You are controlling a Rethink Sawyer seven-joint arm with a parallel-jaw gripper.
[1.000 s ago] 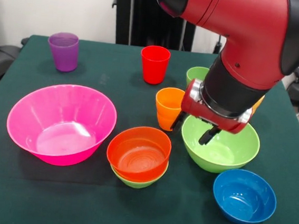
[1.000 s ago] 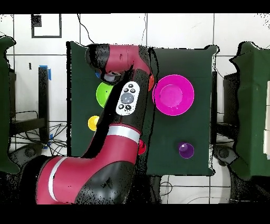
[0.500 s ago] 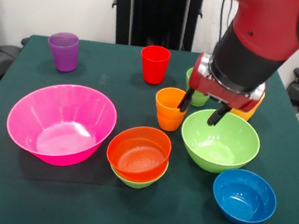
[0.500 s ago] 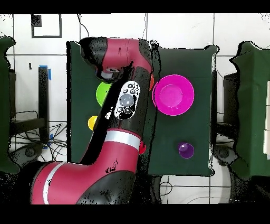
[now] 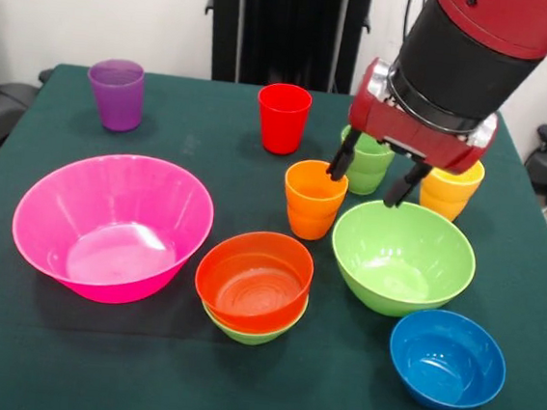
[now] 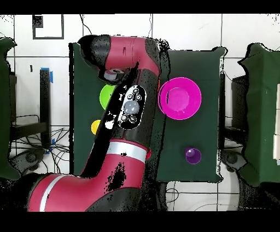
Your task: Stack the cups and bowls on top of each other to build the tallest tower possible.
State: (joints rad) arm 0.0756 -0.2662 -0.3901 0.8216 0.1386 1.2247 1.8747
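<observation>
My gripper [image 5: 366,184] hangs open and empty high above the near left side of the large lime green bowl [image 5: 403,260], well in front of the light green cup [image 5: 368,170]. The orange cup [image 5: 313,200] stands to its left and the yellow cup [image 5: 452,189] to its right. A red cup [image 5: 283,118] and a purple cup [image 5: 115,94] stand farther back. The red-orange bowl [image 5: 254,279] sits nested in the small green bowl [image 5: 252,335]. The pink bowl [image 5: 112,225] is at the left and the blue bowl [image 5: 447,358] at the front right, each standing alone.
In the overhead view the arm [image 6: 128,109] covers the middle of the table. Only the pink bowl [image 6: 180,98], the purple cup [image 6: 192,155], part of the large green bowl [image 6: 106,97] and the yellow cup [image 6: 96,127] show beside it.
The gripper has risen almost straight up above the near left side of the large green bowl, staying open and empty. No cup or bowl has moved.
</observation>
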